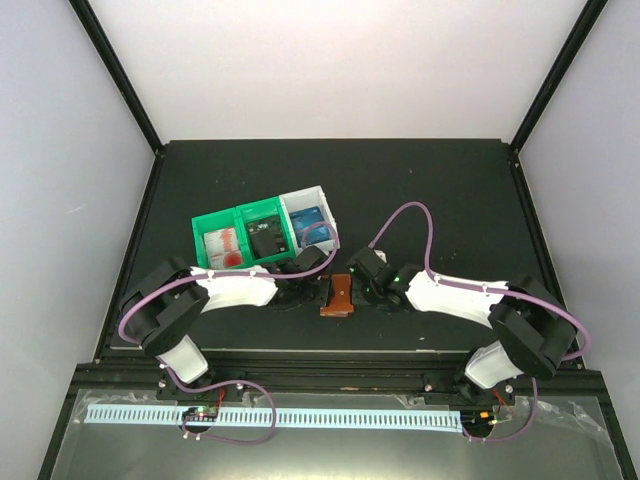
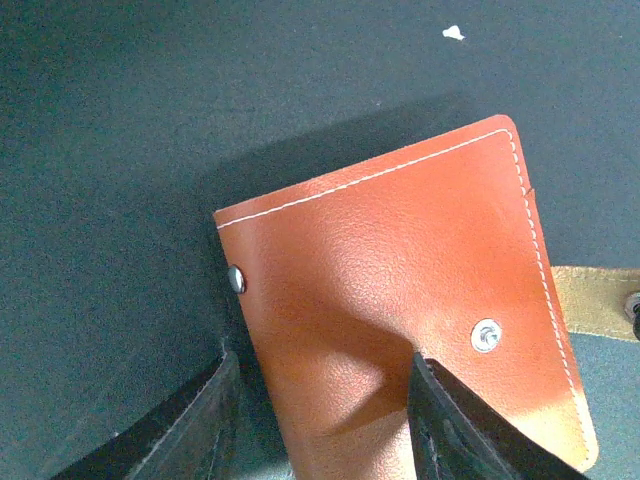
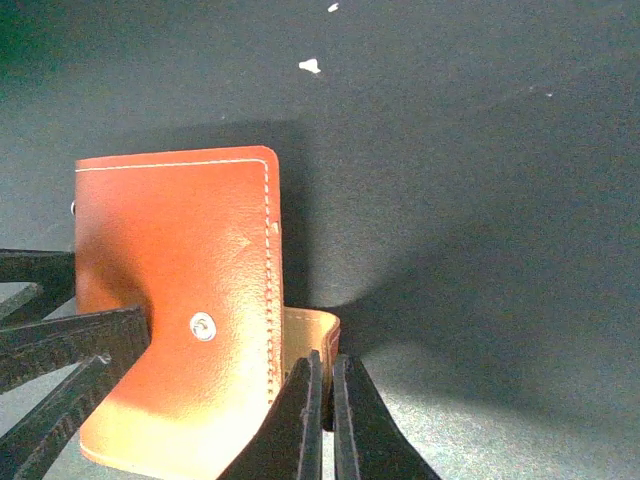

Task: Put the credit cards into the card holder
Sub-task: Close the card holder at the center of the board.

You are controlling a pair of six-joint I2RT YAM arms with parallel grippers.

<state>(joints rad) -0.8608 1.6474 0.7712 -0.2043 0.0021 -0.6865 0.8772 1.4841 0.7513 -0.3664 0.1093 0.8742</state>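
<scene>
The reddish-brown leather card holder (image 1: 340, 296) lies closed on the black table between my two grippers. In the left wrist view it (image 2: 400, 260) fills the middle. My left gripper (image 2: 322, 362) is open, one finger off its left edge and the other finger (image 2: 450, 430) over the leather. My right gripper (image 3: 326, 368) is shut on the holder's tan snap tab (image 3: 310, 330), beside the holder (image 3: 180, 260). The credit cards lie in the bins: a blue one (image 1: 312, 226), a black one (image 1: 268, 238) and a red-and-white one (image 1: 226, 246).
The green bin (image 1: 205, 222) and the white bin (image 1: 322, 198) stand joined just behind the left arm (image 1: 235, 290). The right arm (image 1: 460, 297) reaches in from the right. The left gripper's fingers (image 3: 60, 345) show at the left of the right wrist view.
</scene>
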